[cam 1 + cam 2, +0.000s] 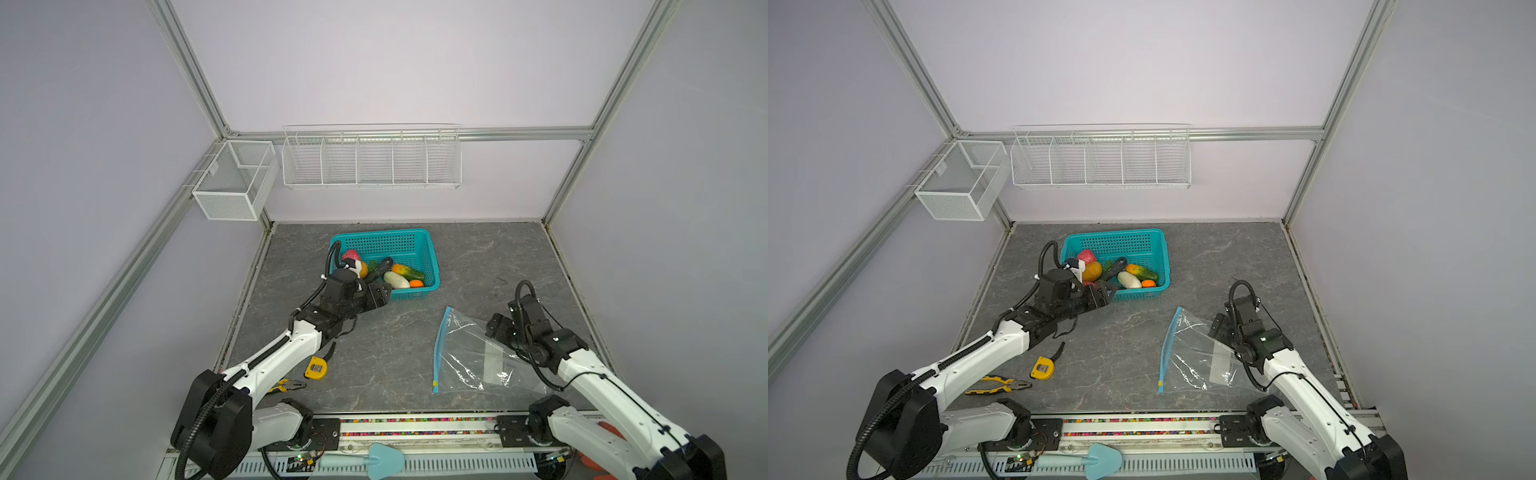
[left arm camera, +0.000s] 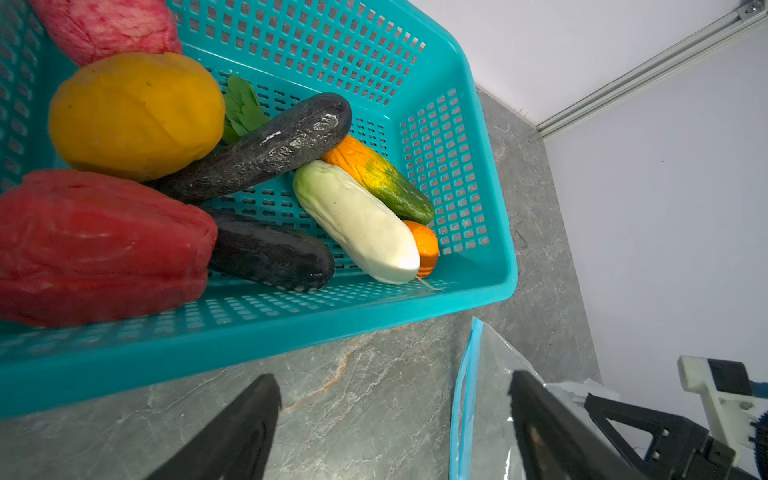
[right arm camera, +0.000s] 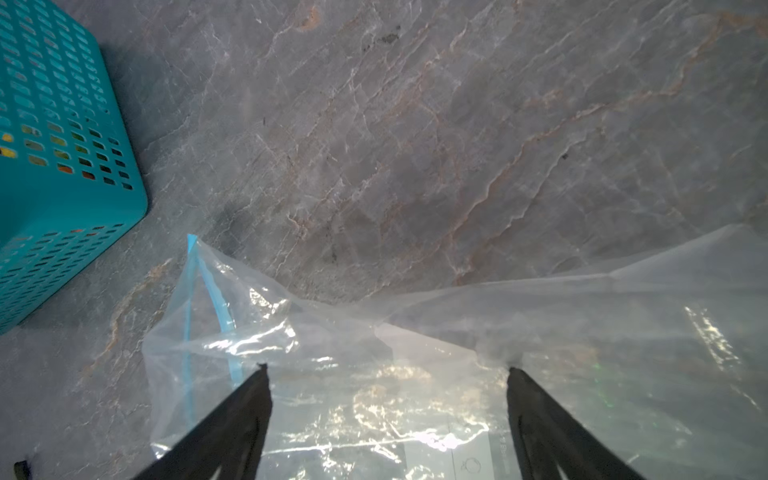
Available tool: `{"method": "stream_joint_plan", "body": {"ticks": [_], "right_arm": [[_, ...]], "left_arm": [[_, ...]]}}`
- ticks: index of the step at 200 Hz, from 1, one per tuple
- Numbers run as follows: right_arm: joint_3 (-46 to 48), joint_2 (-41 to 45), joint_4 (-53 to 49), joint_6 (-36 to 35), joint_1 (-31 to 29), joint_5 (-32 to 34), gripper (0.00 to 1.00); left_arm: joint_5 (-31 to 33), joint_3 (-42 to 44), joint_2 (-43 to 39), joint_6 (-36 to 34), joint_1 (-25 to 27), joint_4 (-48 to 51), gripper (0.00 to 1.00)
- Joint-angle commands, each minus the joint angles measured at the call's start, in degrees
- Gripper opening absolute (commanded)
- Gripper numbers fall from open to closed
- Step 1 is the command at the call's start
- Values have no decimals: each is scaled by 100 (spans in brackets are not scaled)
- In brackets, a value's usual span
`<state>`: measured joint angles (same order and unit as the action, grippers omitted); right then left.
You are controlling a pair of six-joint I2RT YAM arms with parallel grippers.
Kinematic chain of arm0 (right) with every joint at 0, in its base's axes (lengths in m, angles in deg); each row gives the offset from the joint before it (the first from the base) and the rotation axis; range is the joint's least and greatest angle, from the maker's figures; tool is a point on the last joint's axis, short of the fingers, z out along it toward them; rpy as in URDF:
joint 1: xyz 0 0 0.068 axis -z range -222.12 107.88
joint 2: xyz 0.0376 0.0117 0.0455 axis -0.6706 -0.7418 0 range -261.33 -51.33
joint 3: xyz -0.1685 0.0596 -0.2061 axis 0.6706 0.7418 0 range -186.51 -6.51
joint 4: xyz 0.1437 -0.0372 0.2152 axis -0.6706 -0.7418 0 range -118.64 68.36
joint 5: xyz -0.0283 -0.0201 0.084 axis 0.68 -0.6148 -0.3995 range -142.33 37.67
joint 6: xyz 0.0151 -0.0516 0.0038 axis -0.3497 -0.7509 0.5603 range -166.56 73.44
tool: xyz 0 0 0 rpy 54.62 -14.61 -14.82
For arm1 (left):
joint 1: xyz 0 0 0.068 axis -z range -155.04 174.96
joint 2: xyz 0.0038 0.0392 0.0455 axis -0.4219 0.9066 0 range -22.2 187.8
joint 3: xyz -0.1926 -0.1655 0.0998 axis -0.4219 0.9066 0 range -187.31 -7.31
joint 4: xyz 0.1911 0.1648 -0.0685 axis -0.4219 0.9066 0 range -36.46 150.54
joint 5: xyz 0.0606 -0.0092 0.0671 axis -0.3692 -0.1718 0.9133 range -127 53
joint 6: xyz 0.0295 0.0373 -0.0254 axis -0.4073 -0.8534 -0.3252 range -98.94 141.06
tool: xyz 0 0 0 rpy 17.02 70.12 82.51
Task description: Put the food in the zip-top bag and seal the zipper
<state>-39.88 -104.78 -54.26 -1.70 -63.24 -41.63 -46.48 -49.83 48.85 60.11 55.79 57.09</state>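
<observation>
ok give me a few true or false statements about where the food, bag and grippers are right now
1. All the food lies in the teal basket. True.
2. The right gripper is open over the zip-top bag. True.
3. The zip-top bag already holds a vegetable. False: no food shows in it.
4. The left gripper is shut on a dark piece. False: the left gripper is open and holds nothing.
5. The tape measure sits in the basket. False: the tape measure lies on the table.

Light even, diffuse; shadows soft. Glare on clear crinkly plastic zip-top bag point(image 3: 374, 411). Near rim of teal perforated plastic basket point(image 2: 166, 353) blurred.
</observation>
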Motion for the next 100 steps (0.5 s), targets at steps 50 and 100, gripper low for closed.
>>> {"method": "stream_joint_plan", "body": {"ticks": [50, 100], "right_arm": [[-216, -834, 1041, -926, 47, 140, 89], [-539, -1469, 1424, -1387, 54, 104, 89]], "left_arm": [[-2, 163, -39, 132, 20, -210, 87], [43, 209, -23, 123, 20, -284, 87]]}}
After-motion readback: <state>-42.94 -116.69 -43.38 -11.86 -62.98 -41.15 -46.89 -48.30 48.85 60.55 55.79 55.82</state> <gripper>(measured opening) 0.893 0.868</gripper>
